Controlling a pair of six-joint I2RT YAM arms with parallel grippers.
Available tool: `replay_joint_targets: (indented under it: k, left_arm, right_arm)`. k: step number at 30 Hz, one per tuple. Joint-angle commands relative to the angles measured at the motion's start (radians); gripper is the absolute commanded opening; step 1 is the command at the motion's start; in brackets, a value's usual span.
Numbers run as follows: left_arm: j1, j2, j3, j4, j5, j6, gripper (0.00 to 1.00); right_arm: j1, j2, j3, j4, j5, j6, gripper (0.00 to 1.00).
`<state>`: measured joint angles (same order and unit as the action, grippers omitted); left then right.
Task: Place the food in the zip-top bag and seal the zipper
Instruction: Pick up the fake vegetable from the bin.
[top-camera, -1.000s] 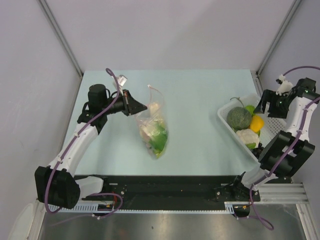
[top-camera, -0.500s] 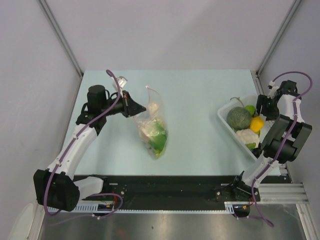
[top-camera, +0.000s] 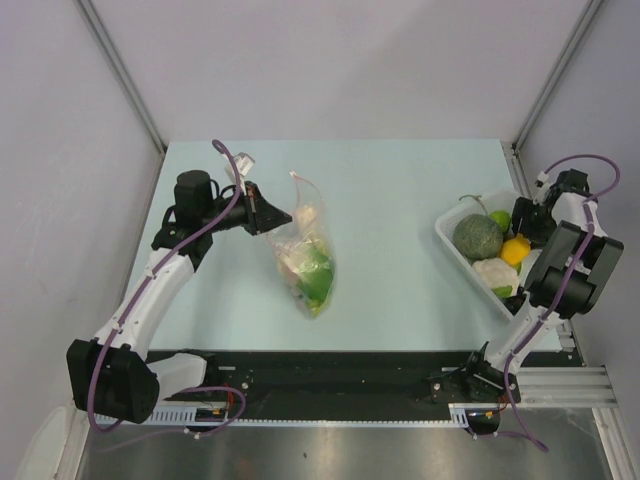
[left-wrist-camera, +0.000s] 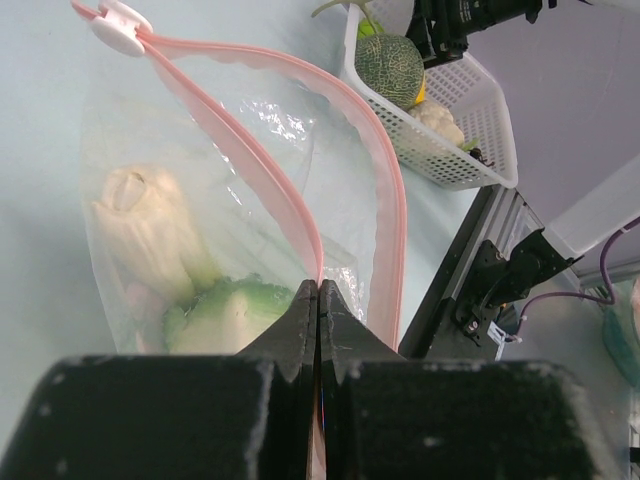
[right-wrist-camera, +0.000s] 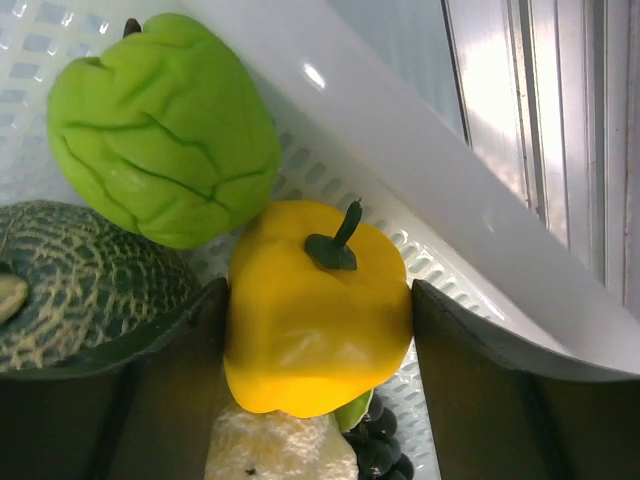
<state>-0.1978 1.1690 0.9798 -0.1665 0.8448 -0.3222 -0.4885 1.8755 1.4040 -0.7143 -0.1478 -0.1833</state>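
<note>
Pinching pink-red zipper strip (left-wrist-camera: 270, 185) of clear crinkly zip-top bag (top-camera: 305, 260) on pale table (top-camera: 400, 200) w/ left gripper (left-wrist-camera: 318, 290), jaws pressed together, prob. propping mouth open. Straddling yellow pepper (right-wrist-camera: 310, 340) in white latticed basket (right-wrist-camera: 400, 130) w/ right gripper (right-wrist-camera: 320, 310); clamped or loose, can't tell.

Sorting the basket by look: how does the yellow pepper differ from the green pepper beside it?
The yellow pepper is smooth; the green pepper is creased. The yellow pepper's dark stem faces the wrist camera; the green pepper's stem only peeks out at its far edge. The yellow pepper sits between the right gripper's fingers, touched on both sides; the green pepper lies outside them. Both rest side by side in the white basket.
</note>
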Motion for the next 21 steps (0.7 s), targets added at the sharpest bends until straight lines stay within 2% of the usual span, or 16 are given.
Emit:
replay_joint_targets:
  k: [1,2,4,5,10,12,17,20,21]
  left_arm:
    - [0.005,-0.008,0.013,0.028,0.016,0.006,0.00]
    - [0.005,-0.006,0.013,0.030,0.014,0.006,0.00]
    - [0.006,-0.008,0.010,0.032,0.016,0.006,0.00]
    - [0.005,-0.008,0.010,0.033,0.020,0.003,0.00]
    - [0.006,-0.009,0.010,0.044,0.031,0.002,0.00]
    - [0.005,-0.008,0.011,0.047,0.031,0.002,0.00]
    - [0.003,-0.005,0.013,0.056,0.034,-0.012,0.00]
    - [0.001,-0.005,0.013,0.058,0.034,-0.017,0.00]
    - [0.001,-0.005,0.013,0.059,0.034,-0.018,0.00]
  right_arm:
    - [-0.044,-0.033,-0.008,-0.023,-0.048,-0.014,0.55]
    - [-0.050,-0.074,-0.008,-0.040,-0.077,-0.039,0.47]
    - [-0.059,-0.123,-0.010,-0.053,-0.117,-0.054,0.39]
    - [-0.061,-0.186,-0.008,-0.053,-0.128,-0.065,0.29]
    - [-0.044,-0.355,-0.007,0.002,-0.199,-0.076,0.07]
    - [-0.015,-0.432,-0.005,0.024,-0.216,-0.081,0.05]
    - [0.117,-0.585,-0.003,0.136,-0.393,-0.018,0.06]
    - [0.308,-0.650,-0.002,0.283,-0.452,0.091,0.08]
    - [0.434,-0.657,0.003,0.326,-0.453,0.116,0.09]
